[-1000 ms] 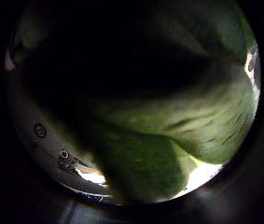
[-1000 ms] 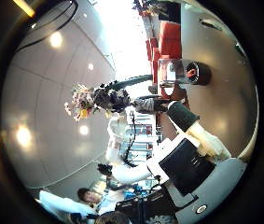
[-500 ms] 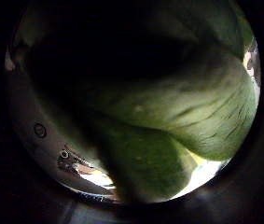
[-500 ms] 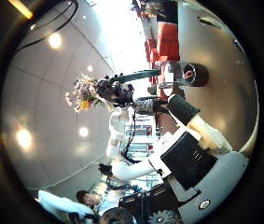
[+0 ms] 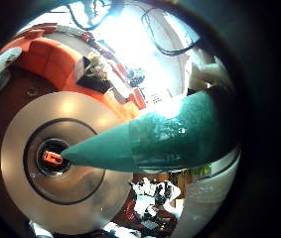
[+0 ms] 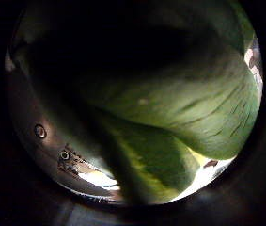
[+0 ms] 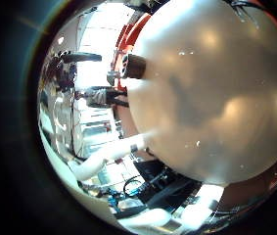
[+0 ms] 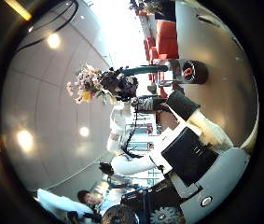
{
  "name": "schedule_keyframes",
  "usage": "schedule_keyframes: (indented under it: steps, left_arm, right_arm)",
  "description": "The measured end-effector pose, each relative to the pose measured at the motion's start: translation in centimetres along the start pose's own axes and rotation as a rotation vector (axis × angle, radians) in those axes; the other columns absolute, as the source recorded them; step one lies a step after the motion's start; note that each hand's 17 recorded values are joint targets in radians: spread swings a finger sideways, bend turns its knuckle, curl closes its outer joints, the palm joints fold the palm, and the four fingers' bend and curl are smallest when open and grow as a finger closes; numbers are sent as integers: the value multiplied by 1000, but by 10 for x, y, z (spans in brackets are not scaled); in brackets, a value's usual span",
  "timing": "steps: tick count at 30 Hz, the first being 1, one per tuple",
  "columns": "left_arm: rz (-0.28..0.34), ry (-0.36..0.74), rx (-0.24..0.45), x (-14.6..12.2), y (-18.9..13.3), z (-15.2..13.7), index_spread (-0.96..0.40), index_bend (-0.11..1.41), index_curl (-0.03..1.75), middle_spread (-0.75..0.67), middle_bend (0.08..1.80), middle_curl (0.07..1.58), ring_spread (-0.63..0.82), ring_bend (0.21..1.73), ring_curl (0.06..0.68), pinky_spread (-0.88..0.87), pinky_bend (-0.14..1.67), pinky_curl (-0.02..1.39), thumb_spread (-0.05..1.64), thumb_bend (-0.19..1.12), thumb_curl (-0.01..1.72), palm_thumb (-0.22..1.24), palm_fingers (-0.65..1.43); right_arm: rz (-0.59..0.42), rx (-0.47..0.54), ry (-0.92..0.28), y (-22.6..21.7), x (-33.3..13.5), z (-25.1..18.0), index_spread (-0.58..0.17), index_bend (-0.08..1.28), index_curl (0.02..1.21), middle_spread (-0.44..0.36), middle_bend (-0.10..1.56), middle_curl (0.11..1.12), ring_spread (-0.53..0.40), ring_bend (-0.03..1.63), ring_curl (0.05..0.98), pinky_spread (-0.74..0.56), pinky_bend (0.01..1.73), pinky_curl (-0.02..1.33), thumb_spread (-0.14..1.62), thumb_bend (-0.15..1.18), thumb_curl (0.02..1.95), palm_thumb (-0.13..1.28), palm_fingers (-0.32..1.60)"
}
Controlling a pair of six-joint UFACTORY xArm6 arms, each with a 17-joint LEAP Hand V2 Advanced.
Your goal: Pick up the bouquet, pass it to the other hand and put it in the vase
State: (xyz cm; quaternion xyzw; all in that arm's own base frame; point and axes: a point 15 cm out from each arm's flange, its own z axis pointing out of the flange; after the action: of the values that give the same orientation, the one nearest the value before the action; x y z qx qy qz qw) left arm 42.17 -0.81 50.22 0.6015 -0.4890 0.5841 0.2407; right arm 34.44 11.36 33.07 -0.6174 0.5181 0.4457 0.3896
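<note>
In the right thumb side palm view my left hand (image 8: 122, 84) is curled round the bouquet (image 8: 88, 82), held in the air, with its flowers pointing away from the vase (image 8: 189, 72) and its wrapped stem pointing toward it. In the left little finger side palm view the bouquet's cone-shaped wrap (image 5: 165, 139) points tip-first at the round vase mouth (image 5: 51, 159), just above it. The wrap fills the left thumb side palm view (image 6: 170, 113), close to the palm. My right hand (image 8: 192, 140) is away from the bouquet, palm facing sideways, fingers relaxed and holding nothing.
The vase stands on a table (image 8: 215, 47) beside blocky furniture (image 8: 169, 42). A large pale rounded surface (image 7: 216, 98) fills much of the right little finger side palm view. The left arm (image 8: 136, 140) rises between my right hand and the bouquet.
In the right thumb side palm view my left hand has carried the bouquet closer to the vase, stem leading. The wrap has shifted slightly against the left palm.
</note>
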Motion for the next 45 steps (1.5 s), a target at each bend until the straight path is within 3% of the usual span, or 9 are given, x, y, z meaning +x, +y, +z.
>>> schedule_keyframes:
  steps: [15,17,19,20,22,25,30,35,45]
  left_arm:
    - [15,-12,-12,-16,-9,17,-742,419,1413,-495,1118,940,-395,1444,533,-658,1021,1009,930,-50,766,905,1026]
    - [14,-30,-28,-21,-5,19,-728,366,1376,-490,1068,916,-419,1333,505,-655,881,965,916,-97,710,757,715]
    - [10,-57,-51,-29,0,19,-661,307,1314,-375,848,874,-263,1138,494,-442,560,947,908,-143,635,547,-115]
    - [11,-73,-73,-34,4,20,-591,204,1262,-242,705,839,-125,1084,485,-298,524,945,901,-145,592,440,-288]
    - [7,-90,-116,-43,9,23,-456,37,1157,0,485,700,102,957,365,-53,437,848,871,-132,522,273,-385]
    - [2,-64,-205,-50,22,30,-257,-4,999,261,335,563,321,815,278,249,344,728,815,-90,461,130,-387]
    - [-14,-44,-177,-58,15,5,-11,13,741,481,214,454,504,670,213,507,246,587,762,-53,412,50,-307]
    - [-10,-38,-137,-57,14,-28,100,42,536,553,169,391,593,590,183,598,195,503,746,-43,387,41,-243]
    - [74,-54,-100,-12,33,-60,153,105,317,579,163,304,641,507,164,627,183,402,740,-40,363,45,-177]
  right_arm:
    - [-2,-8,0,3,5,1,-357,196,391,-39,308,366,-75,722,260,412,435,293,959,-23,562,836,435]
    - [-1,-9,3,3,6,0,-358,190,392,-39,305,368,-82,727,258,412,430,285,959,-23,562,836,442]
    - [0,-7,3,3,6,0,-355,195,394,-39,306,368,-84,727,258,412,425,280,959,-23,561,836,450]
    - [2,-8,3,3,7,0,-354,193,394,-39,304,368,-85,726,257,411,426,278,959,-23,561,836,452]
    - [-1,-10,4,4,7,0,-355,207,402,-45,296,369,-90,725,255,410,414,268,959,-23,561,836,471]
    - [-2,-13,5,4,6,1,-357,249,419,-47,286,368,-94,707,248,409,394,256,959,-23,561,836,495]
    - [-4,-17,11,5,7,1,-360,289,442,-53,277,370,-102,700,243,408,367,238,962,-23,561,833,523]
    - [0,-20,18,6,7,1,-357,295,458,-54,270,373,-118,708,245,409,351,224,963,-21,564,835,538]
    - [-10,-34,18,7,3,5,-363,282,477,-59,267,383,-134,706,243,417,354,203,963,-22,569,836,556]
